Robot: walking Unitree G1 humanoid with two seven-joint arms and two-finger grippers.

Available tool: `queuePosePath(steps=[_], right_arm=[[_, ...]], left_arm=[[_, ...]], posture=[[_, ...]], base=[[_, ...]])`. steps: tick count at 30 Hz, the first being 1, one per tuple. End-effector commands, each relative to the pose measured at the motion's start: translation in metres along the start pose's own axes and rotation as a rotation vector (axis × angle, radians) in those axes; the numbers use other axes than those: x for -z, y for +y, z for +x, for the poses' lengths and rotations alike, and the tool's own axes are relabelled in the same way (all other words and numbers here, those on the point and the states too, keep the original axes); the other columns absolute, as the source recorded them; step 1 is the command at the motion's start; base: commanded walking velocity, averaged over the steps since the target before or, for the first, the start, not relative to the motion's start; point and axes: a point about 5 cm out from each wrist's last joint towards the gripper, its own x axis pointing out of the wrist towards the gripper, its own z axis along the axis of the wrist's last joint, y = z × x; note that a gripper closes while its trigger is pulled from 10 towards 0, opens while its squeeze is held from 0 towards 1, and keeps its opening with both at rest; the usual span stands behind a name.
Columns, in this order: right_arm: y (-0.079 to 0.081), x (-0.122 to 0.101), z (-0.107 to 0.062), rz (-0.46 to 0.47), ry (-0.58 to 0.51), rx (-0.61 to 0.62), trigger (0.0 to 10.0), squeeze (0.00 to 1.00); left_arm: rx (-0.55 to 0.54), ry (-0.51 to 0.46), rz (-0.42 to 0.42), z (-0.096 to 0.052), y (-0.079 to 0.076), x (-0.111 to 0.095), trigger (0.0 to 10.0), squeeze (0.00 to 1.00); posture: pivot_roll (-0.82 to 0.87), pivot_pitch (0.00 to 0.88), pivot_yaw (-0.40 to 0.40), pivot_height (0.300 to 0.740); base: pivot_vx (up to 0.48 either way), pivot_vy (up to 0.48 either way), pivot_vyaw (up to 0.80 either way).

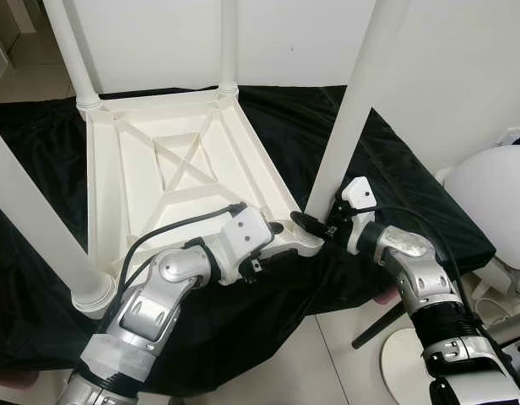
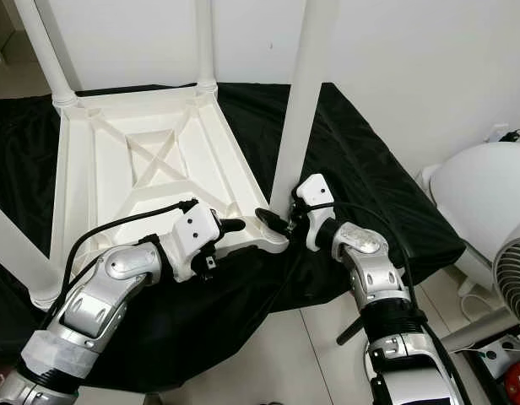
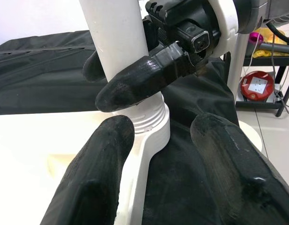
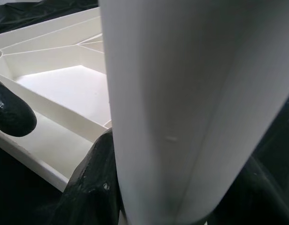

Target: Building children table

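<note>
The upside-down tabletop point(image 1: 180, 173) has all four legs up. The right gripper point(image 1: 321, 221) pinches the last leg point(image 1: 349, 110); the left gripper point(image 3: 175, 173), spread, steadies that corner.

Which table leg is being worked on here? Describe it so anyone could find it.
An upturned white table top lies on a black cloth. The leg stands at its near corner on the robot's right. Unlike the other legs, the right gripper is clamped round its base.
</note>
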Motion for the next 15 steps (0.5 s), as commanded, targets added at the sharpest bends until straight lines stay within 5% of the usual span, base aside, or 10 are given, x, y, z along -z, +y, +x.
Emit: queuePosePath(steps=[1, 15], right_arm=[[-0.0037, 0.0053, -0.0020, 0.022, 0.026, 0.050, 10.0, 0.00], [-0.0082, 0.0022, -0.0006, 0.050, -0.008, 0.289, 10.0, 0.00]], left_arm=[[0.009, -0.005, 0.006, 0.0027, 0.0004, -0.0017, 10.0, 0.00], [0.009, -0.001, -0.002, 0.0018, 0.0014, -0.0006, 10.0, 0.00]], posture=[[0.04, 0.057, -0.028, 0.740], [0.02, 0.076, -0.026, 0.740]], base=[[0.000, 0.000, 0.00], [0.000, 0.000, 0.00]])
